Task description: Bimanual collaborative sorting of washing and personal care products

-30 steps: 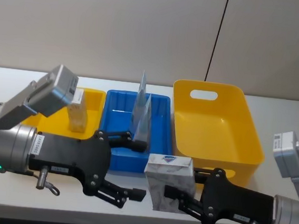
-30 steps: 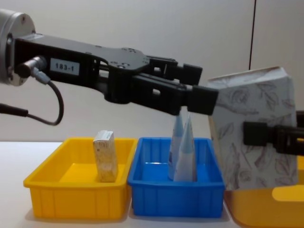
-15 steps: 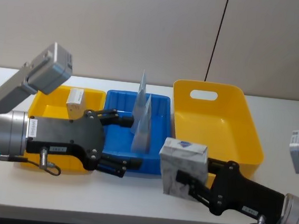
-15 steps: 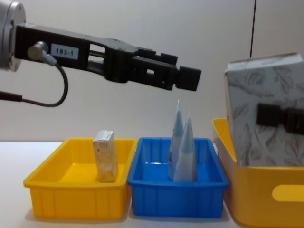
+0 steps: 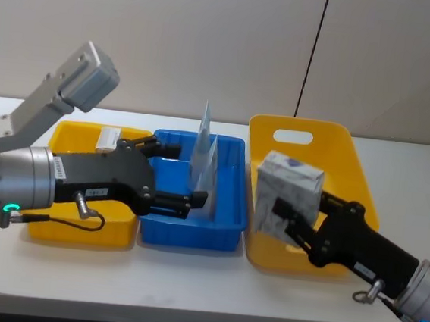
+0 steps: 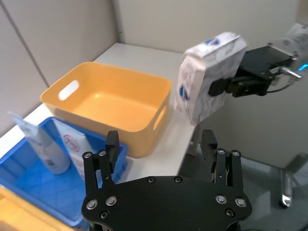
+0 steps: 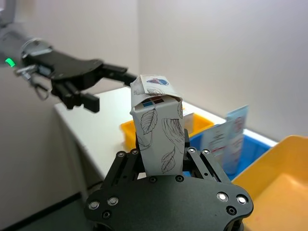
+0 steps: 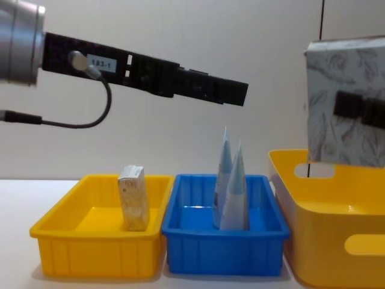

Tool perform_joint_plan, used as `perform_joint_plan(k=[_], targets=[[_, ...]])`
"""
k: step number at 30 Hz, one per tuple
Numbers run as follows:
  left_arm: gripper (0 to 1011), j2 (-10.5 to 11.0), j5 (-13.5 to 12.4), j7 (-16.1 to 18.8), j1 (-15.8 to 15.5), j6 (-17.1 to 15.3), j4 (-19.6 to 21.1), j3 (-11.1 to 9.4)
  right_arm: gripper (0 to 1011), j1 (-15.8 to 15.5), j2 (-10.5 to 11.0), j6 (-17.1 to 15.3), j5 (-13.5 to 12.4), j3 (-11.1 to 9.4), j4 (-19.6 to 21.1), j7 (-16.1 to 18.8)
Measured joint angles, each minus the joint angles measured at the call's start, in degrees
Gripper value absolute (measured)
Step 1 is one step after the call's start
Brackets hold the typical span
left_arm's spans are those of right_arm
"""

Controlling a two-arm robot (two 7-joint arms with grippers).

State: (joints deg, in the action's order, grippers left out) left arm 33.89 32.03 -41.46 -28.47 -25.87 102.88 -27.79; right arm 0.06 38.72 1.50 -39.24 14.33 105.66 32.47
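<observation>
My right gripper [image 5: 285, 203] is shut on the white pack printed with grey leaves [image 5: 289, 192], holding it in the air in front of the large yellow bin [image 5: 359, 184]. The pack [image 8: 345, 99] hangs well above the bin's rim [image 8: 328, 208]. My left gripper [image 5: 186, 175] is open and holds nothing; it hovers in front of the blue bin [image 5: 191, 235], apart from the pack [image 6: 210, 77]. Two pale blue tubes [image 8: 232, 188] stand tip up in the blue bin. A tan speckled pack [image 8: 133, 197] stands in the small yellow bin [image 8: 90, 253].
The three bins stand side by side on the white table [image 5: 188, 280], with a bare strip of table in front of them. A wall with a dark seam [image 5: 313, 56] runs behind. The large bin has a handle cutout [image 5: 293, 136] in its far wall.
My right gripper has carried the white pack up from the table's front toward the large yellow bin. My left gripper has drawn back from the pack to in front of the blue bin.
</observation>
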Motion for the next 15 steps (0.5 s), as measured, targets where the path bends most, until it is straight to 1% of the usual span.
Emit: perform_joint_plan(k=[6,11,15], targets=[[1001,-1.51,-0.19,3.07,-0.11,-1.59,-0.89,-0.48,341,0.16,-2.26,1.27,1.96,-0.64,-0.34,-4.66],[1001,-2.34,-0.31,4.72,-0.26,-2.38,-1.42,-0.8,341,0.68,-4.44,2.29,4.17,-0.98,-0.92,-8.78],[1001,-2.68,-0.36,5.4,-0.31,-2.73,-1.64,-0.94,342,1.07,-5.74,2.88,5.73,-1.09,-1.45,-11.24]])
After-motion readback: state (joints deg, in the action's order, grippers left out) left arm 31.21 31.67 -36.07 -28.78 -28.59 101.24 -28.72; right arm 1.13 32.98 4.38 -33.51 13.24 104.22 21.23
